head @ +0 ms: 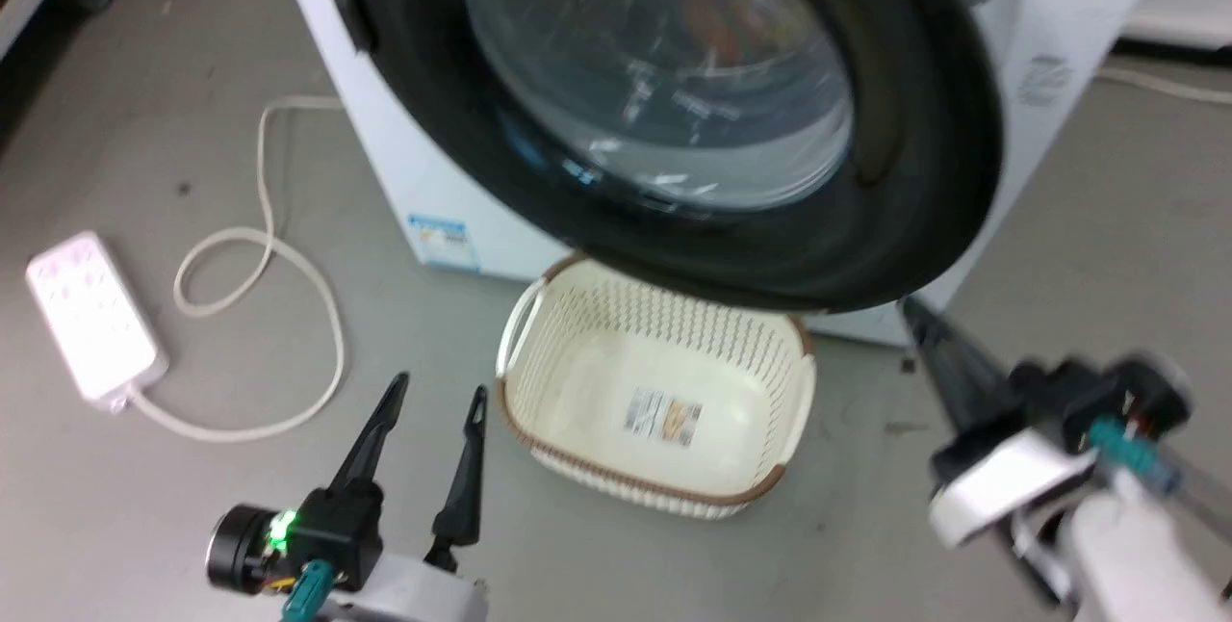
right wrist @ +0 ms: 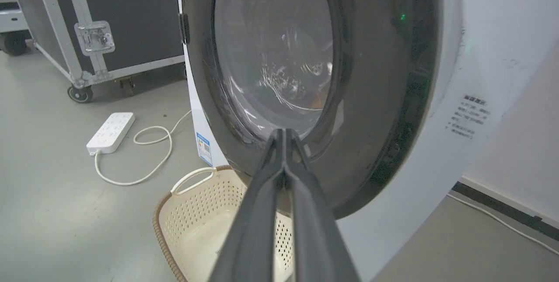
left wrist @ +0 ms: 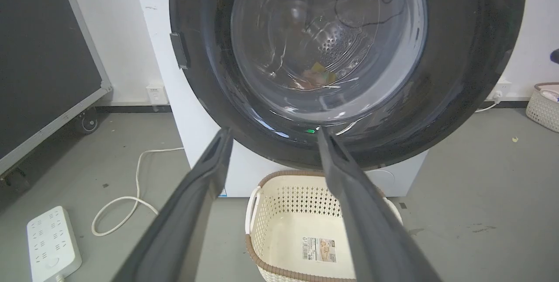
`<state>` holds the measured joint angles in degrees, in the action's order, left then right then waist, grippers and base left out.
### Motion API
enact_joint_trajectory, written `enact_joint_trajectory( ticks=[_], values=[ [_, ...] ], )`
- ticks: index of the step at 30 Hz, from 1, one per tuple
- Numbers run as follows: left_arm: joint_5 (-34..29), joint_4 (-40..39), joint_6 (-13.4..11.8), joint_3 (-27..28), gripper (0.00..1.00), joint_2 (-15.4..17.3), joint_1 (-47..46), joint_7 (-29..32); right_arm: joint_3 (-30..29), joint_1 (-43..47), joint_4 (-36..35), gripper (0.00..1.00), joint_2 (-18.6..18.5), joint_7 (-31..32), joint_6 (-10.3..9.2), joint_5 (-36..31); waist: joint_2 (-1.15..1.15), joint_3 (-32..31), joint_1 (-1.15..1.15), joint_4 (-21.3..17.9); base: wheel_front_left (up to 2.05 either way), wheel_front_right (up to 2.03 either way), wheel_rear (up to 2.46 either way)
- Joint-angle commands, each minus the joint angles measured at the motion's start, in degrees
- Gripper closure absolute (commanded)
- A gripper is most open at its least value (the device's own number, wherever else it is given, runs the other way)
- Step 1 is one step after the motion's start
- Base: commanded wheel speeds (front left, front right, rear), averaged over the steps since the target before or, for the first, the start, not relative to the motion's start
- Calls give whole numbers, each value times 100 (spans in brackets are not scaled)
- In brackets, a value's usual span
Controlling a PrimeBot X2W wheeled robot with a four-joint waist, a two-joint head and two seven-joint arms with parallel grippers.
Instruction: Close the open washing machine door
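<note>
The washing machine door (head: 914,169), round and black-framed with a bulging glass window, stands partly open, out from the front of the white washing machine (head: 423,160). My right gripper (head: 910,307) is shut with nothing in it, its tip at the door's lower right rim. In the right wrist view its closed fingertips (right wrist: 284,132) point at the door (right wrist: 270,55) just below the glass. My left gripper (head: 438,391) stands open and empty low on the left, short of the door (left wrist: 327,46); in its own view the left gripper (left wrist: 274,131) shows spread fingers.
A cream perforated basket (head: 664,401) sits on the floor right under the door. A white power strip (head: 91,314) and its looping cable (head: 260,246) lie to the left. A black wheeled case (right wrist: 122,11) stands further left. Another basket (left wrist: 543,105) is by the wall.
</note>
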<state>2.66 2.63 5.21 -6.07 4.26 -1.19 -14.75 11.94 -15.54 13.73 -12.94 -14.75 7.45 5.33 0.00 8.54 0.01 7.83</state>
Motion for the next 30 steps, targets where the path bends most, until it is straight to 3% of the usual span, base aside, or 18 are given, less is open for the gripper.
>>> enact_joint_trajectory(
  ticks=[1,2,3,11,23,30],
  values=[
    [-13,3,-1,-33,0,-36,-124,-25,79,-278,121,100,-194,-25,3,40,0,317,-1,242,0,0,0],
    [6,5,3,-61,0,-50,-180,-25,130,-473,227,100,-314,-25,3,100,0,413,-1,295,0,0,0],
    [11,1,14,-156,0,-80,-340,-25,278,-1055,645,100,-675,-10,3,339,0,635,-1,438,0,0,0],
    [22,-3,-36,-268,0,-118,-542,-25,548,-2413,1731,100,-1355,43,3,999,0,1014,-1,684,0,0,0],
    [34,-43,-154,-435,0,-135,-757,-25,568,-3935,3008,100,-1707,153,3,1744,0,1365,-1,821,0,0,0],
    [59,-2,-211,-464,0,-137,-768,-25,592,-4150,3437,100,-1663,50,3,1809,0,1272,-1,802,0,0,0]
  ],
)
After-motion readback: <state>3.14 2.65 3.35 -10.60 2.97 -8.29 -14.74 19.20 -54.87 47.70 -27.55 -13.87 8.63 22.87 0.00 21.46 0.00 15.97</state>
